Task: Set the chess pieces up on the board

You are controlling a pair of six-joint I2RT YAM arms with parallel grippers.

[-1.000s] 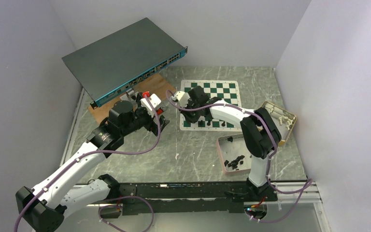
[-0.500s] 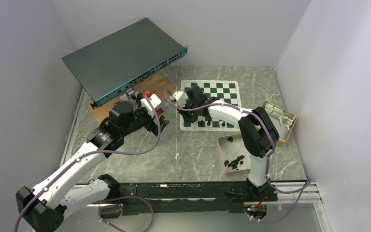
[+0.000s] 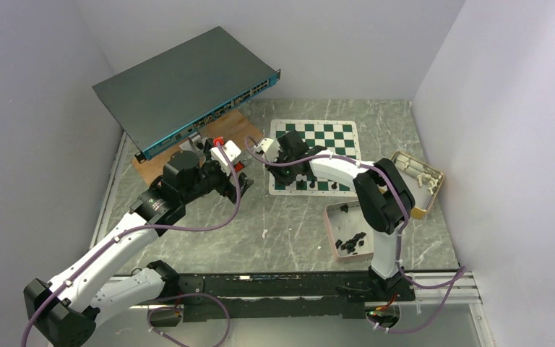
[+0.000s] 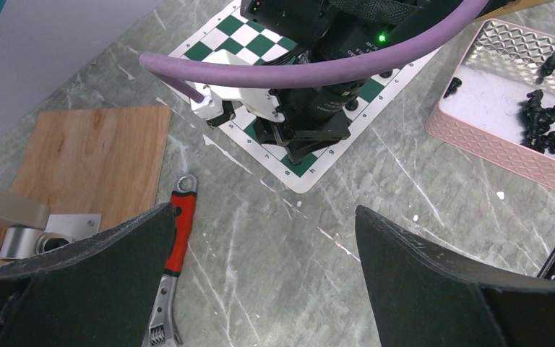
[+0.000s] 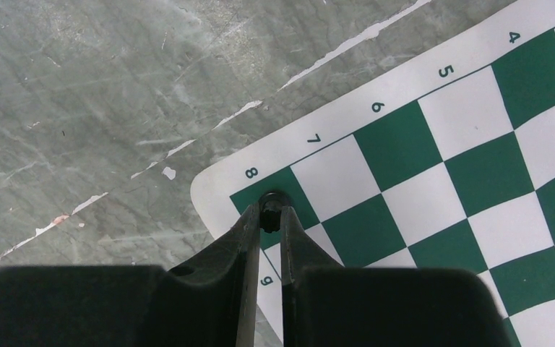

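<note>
Where the two arms were bolted at the near edge of the marbled grey table (image 3: 274, 231), a pink tray (image 3: 329, 228) sat just ahead of the right arm's base, and a loose cluster of black chess pieces (image 3: 350, 241) lay in its near half. Further in and to the left, the left gripper (image 4: 264, 217) hung above bare table with its jaws spread wide and nothing between them. Below it a red-handled wrench (image 4: 177, 238) lay on the table, its head beside the corner of a wooden board (image 4: 94, 159). Beyond that, the right arm reached left across the near-left corner of the board (image 3: 325, 137), a green and white mat lying flat toward the far middle of the table. The right gripper (image 5: 271, 217) was pinched narrowly on a small black piece (image 5: 271, 202), whose round dark top showed between the fingertips. That piece sat over the dark corner square beside the printed 8 on the white border; whether its base touched the mat could not be told. A few more black figures stood along the mat's near edge. To the right, a beige tin (image 3: 433, 199) held pale pieces, well apart from the mat. Farthest back on the left, a grey network switch (image 3: 181, 87) leaned tilted above the wooden board.
</note>
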